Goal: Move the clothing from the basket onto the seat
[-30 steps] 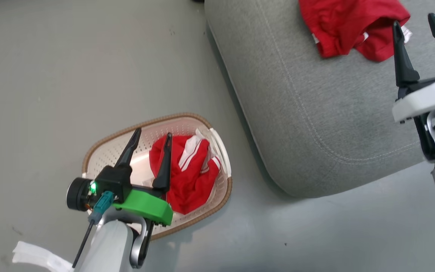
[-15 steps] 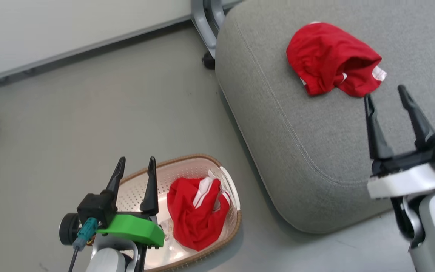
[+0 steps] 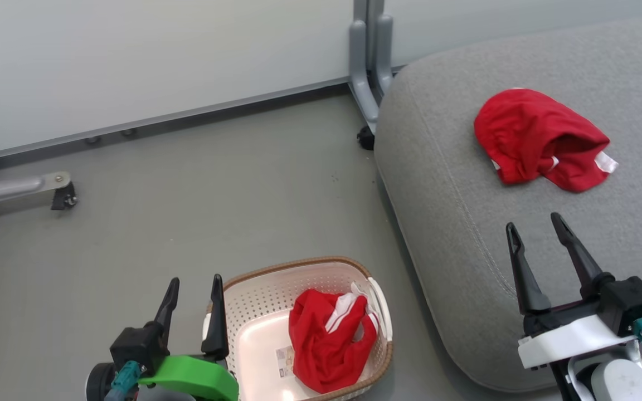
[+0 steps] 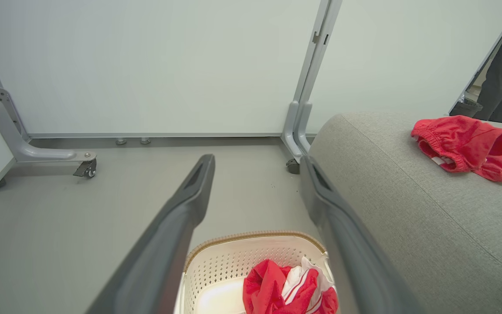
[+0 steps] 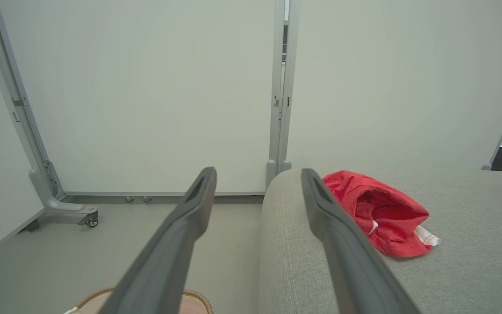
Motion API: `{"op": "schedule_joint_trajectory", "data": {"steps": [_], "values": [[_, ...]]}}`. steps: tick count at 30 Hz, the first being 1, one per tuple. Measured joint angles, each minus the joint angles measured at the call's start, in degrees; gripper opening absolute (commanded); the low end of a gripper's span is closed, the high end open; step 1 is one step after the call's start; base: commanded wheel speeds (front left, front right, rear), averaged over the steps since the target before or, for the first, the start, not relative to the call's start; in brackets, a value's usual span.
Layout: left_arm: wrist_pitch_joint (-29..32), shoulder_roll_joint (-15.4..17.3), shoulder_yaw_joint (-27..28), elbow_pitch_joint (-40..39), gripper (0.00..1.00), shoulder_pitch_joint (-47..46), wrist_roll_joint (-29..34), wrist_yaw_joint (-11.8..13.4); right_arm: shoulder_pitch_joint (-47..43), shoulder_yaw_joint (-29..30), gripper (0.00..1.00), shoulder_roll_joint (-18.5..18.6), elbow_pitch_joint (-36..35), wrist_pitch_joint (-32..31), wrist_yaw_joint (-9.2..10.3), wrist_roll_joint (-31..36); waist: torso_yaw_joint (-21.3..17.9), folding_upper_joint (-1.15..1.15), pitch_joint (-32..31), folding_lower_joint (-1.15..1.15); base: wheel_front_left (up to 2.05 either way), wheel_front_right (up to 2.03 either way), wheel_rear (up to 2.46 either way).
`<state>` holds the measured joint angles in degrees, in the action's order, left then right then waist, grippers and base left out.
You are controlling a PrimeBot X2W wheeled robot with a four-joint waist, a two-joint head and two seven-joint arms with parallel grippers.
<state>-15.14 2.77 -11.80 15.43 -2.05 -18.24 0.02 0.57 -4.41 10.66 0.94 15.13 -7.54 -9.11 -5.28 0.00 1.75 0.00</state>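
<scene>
Backed off since a second ago: right gripper, then with its tips at the small garment, now well apart from it on the near side, above the seat. Fingers spread wide, holding nothing. Likewise left gripper, then over the basket, now just left of its rim above the floor, fingers apart and empty. Head camera tilted up too, so no real shift of basket or seat.

Small garment: bright red, crumpled into a soft mound on the far part of the grey seat, white trim peeking out at its near right edge. Gathered hem in the left wrist view, probably an elastic band.

Larger garment: same red, with white stripes and a white panel, bunched against the basket's right wall, not yet moved. Pale sticker on the basket floor just left of it, print too small to read. Basket on the floor, near and left of the seat.
</scene>
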Motion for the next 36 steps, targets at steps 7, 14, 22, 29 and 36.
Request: {"op": "schedule_joint_trajectory", "data": {"steps": [7, 14, 22, 29, 36], "values": [[0.0, 0.0, -0.9, 0.1, 1.0, 1.2, -0.3, 0.3, -1.3, -0.1, 1.0, -1.2, 0.7, 0.0, 0.0, 1.3, 3.6, 0.0, -1.7, 0.0, 0.0, 0.0, 0.0], [0.0, 0.0, -1.6, 0.1, 1.0, 1.4, -0.9, 0.6, -1.3, 0.7, 1.0, -1.7, 0.9, 0.0, 0.0, 1.7, 5.3, 0.0, -2.1, 0.0, 0.0, 0.0, 0.0], [0.0, 0.0, -1.6, 0.3, 1.0, 1.4, -1.0, 0.8, -1.2, 1.0, 1.0, -1.9, 1.1, 0.0, 0.0, 1.6, 5.3, 0.0, -1.9, 0.0, 0.0, 0.0, 0.0], [0.0, 0.0, -1.5, 0.3, 1.0, 1.4, -1.0, 0.9, -1.2, 1.1, 1.0, -2.2, 1.1, 0.0, 0.0, 1.5, 5.2, 0.0, -1.9, 0.0, 0.0, 0.0, 0.0], [0.0, 0.0, -1.7, 0.8, 1.0, 1.4, -1.0, 0.9, -1.1, 1.0, 1.0, -2.2, 1.2, 0.0, 0.0, 1.5, 5.0, 0.0, -1.2, 0.0, 0.0, 0.0, 0.0]]}}
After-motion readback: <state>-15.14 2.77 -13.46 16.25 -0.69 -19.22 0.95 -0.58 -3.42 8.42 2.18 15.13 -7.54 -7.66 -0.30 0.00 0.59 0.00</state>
